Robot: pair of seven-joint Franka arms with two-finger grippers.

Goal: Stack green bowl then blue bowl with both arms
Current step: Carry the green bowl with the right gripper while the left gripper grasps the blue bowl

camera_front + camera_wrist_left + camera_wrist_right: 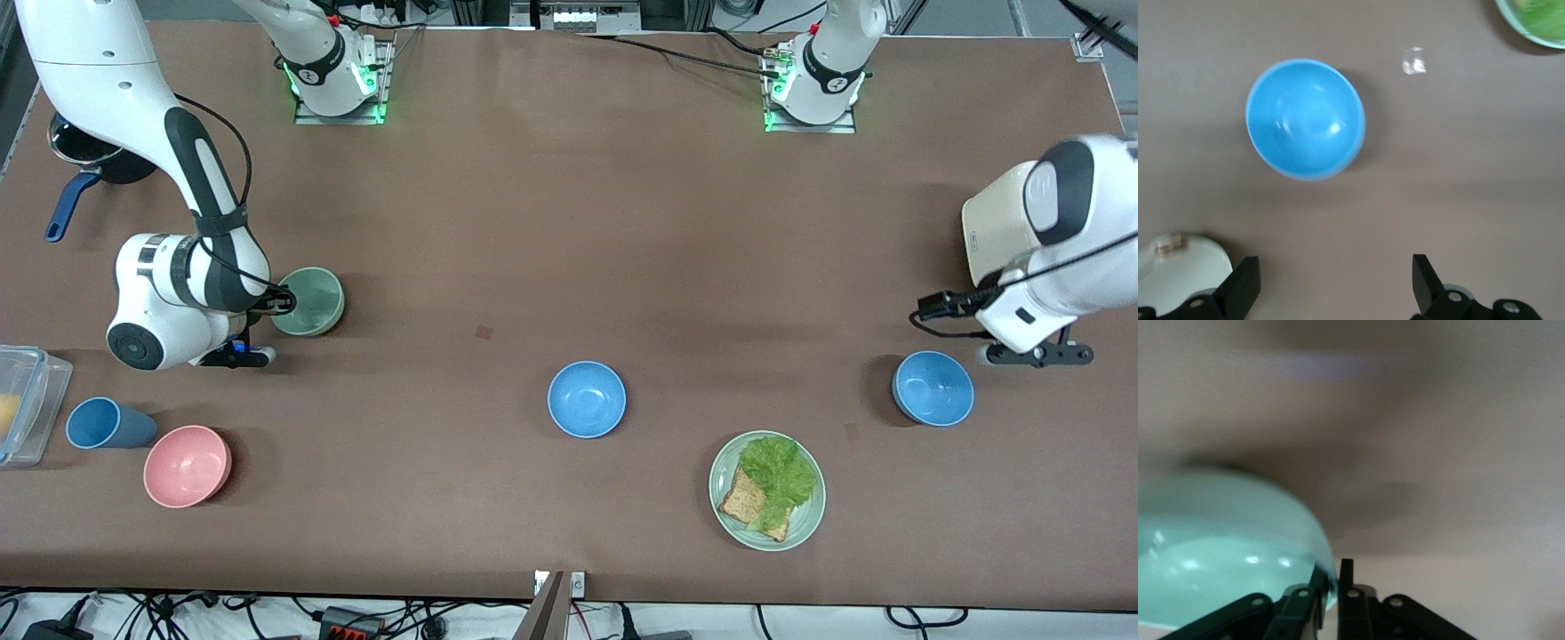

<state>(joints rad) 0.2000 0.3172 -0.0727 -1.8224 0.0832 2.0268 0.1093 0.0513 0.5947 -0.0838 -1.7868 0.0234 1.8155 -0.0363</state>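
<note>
Gripping the green bowl by its rim, the right gripper has its jaws clamped on it. The left gripper hangs near a blue bowl, jaws apart.

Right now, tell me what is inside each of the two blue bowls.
Nothing: the blue bowl mid-table and the other blue bowl under the left pincer both show bare interiors. The table under each bowl is hidden. The right pincer grips the green bowl.
</note>
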